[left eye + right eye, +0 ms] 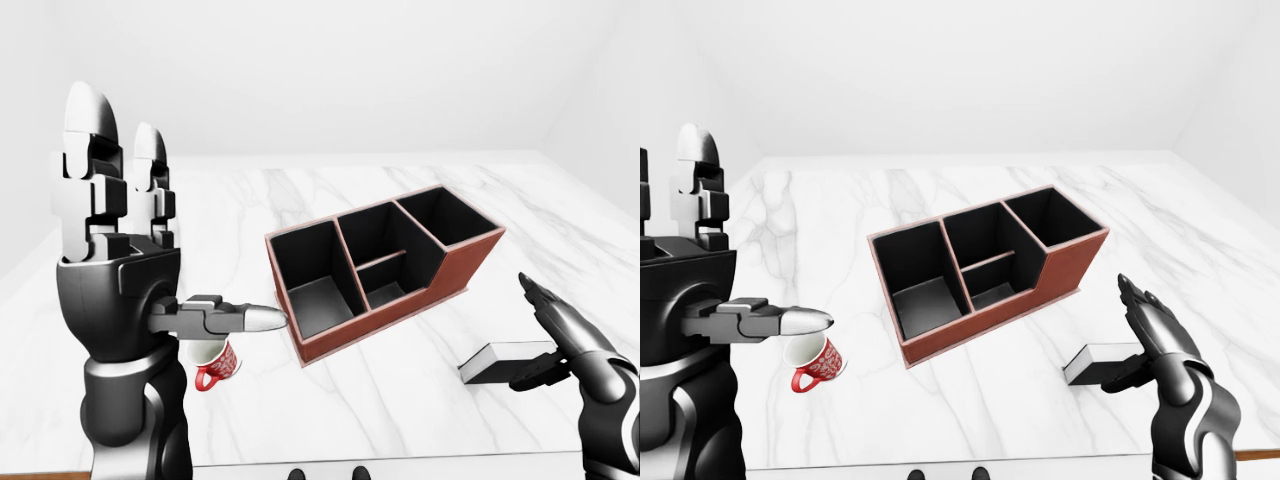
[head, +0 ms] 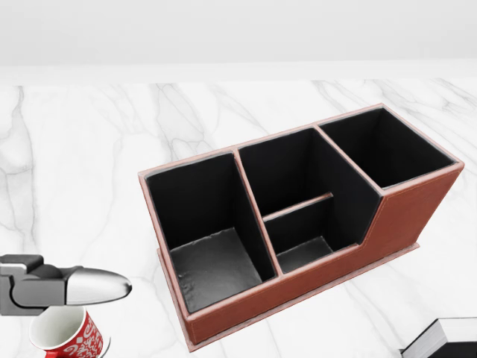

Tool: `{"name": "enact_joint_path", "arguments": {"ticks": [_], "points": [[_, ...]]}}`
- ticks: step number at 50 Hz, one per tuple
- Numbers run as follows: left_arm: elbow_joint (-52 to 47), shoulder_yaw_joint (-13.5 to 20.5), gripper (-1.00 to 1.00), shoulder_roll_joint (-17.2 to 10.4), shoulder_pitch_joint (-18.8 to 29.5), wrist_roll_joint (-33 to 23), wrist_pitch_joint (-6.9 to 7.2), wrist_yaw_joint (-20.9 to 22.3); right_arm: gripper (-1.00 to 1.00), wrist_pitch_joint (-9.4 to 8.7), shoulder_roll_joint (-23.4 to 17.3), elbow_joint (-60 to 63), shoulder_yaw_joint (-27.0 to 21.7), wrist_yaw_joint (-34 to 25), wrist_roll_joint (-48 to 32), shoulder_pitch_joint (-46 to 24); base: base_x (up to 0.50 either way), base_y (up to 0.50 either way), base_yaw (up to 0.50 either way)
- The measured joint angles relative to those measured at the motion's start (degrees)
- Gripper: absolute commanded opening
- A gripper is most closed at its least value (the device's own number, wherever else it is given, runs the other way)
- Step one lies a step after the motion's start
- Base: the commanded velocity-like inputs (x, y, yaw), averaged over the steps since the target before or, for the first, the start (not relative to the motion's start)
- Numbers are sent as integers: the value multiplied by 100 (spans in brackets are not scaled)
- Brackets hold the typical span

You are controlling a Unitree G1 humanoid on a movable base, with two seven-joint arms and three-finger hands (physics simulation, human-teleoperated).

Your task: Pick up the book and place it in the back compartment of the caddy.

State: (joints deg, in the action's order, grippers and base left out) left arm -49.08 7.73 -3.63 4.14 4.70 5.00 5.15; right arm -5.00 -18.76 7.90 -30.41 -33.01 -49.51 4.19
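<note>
I see the book (image 1: 1102,362) flat right of the caddy (image 1: 985,268), long axis left-right, my right hand (image 1: 1152,345) open beside it, left hand (image 1: 110,260) open.

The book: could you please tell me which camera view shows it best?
The left-eye view: the book lies whole on the marble table, by the right hand. The right-eye view shows nearly the same; the head view catches only a corner at its bottom right.

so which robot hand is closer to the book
Right. The right robot hand is open just beside the book, while the left robot hand is raised far across, above the mug.
</note>
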Motion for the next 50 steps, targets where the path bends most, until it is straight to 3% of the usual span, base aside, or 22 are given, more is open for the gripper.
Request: {"name": "enact_joint_path", "arguments": {"ticks": [50], "points": [[86, -65, 100, 23, -50, -94, 0, 18, 100, 0, -228, -687, 73, 340, 120, -101, 0, 0, 0]]}}
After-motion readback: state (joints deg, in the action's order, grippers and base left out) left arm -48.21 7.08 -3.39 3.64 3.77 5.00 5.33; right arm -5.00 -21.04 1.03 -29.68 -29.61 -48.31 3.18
